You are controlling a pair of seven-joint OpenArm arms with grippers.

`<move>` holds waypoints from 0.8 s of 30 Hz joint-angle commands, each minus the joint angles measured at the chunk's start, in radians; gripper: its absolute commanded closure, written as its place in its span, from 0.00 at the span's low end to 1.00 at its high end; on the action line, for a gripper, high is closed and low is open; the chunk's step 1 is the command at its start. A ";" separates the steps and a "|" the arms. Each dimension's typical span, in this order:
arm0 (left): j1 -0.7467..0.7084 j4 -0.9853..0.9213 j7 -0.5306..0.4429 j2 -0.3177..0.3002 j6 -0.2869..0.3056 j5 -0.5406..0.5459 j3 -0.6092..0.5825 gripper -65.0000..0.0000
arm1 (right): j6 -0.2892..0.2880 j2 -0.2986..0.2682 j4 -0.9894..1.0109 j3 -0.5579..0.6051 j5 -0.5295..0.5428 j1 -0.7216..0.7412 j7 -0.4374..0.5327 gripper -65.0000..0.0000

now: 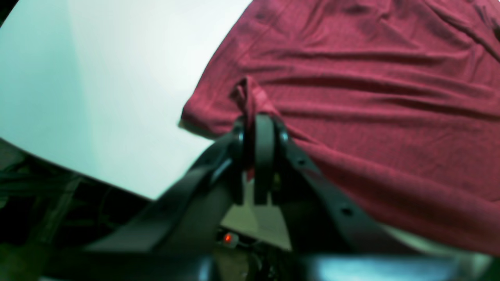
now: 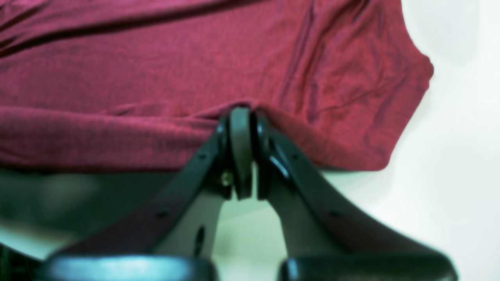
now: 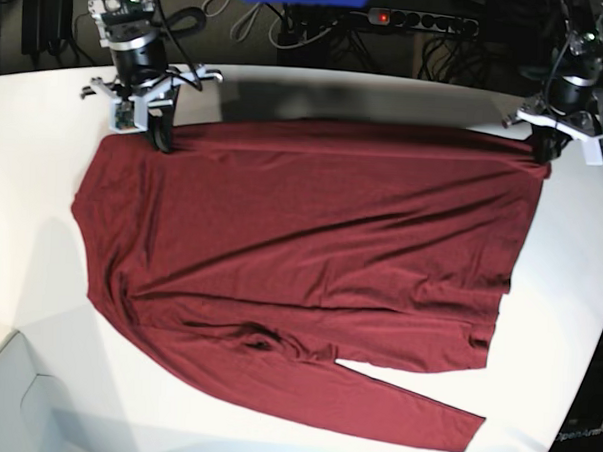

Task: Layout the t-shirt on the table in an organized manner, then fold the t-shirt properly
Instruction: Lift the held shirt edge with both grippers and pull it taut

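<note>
Maroon thin-fabric long-sleeved t-shirt (image 3: 300,266) lies spread on our smooth white worktop (image 3: 33,174); our left gripper (image 1: 259,121) and right gripper (image 2: 240,113) each pinch its far edge, fully closed.

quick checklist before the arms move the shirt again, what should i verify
1. Left gripper shut on the t-shirt edge: ok, a fabric tuft is pinched between the jaws.
2. Right gripper shut on the same far edge: ok.
3. Edge between the two grips taut: ok, it runs nearly straight in the base view.
4. Shirt body flat: not ok, long wrinkles cross it.
5. Sleeve laid out neatly: not ok, it angles off along the near side.
6. Shirt fully over the table: ok; the gripped edge is lifted but stays above the worktop.
</note>
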State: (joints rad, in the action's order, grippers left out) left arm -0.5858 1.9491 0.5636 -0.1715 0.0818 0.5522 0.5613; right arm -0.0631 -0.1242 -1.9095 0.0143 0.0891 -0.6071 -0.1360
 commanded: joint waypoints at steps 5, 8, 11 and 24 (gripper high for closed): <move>0.037 0.009 -0.027 -0.012 0.002 -0.002 0.007 0.99 | -0.002 -0.004 -0.015 -0.003 0.002 0.063 0.031 1.00; 0.065 -0.004 -0.021 -0.012 -0.001 -0.002 0.006 0.99 | -0.002 -0.002 -0.014 0.000 0.002 0.095 0.031 1.00; 0.097 -0.017 0.069 -0.012 0.000 -0.002 0.007 0.99 | -0.002 -0.002 -0.014 0.019 0.002 0.131 -0.012 1.00; 0.223 -0.017 0.364 -0.012 0.002 -0.001 0.158 0.99 | -0.002 -0.004 0.035 0.020 0.002 0.203 -0.100 1.00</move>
State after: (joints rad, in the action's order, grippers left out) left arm -0.3664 1.9175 0.9436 -0.1684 0.0856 0.5514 0.7116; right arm -0.0654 -0.1215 -1.8572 0.0376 0.0902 -0.4080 -0.2630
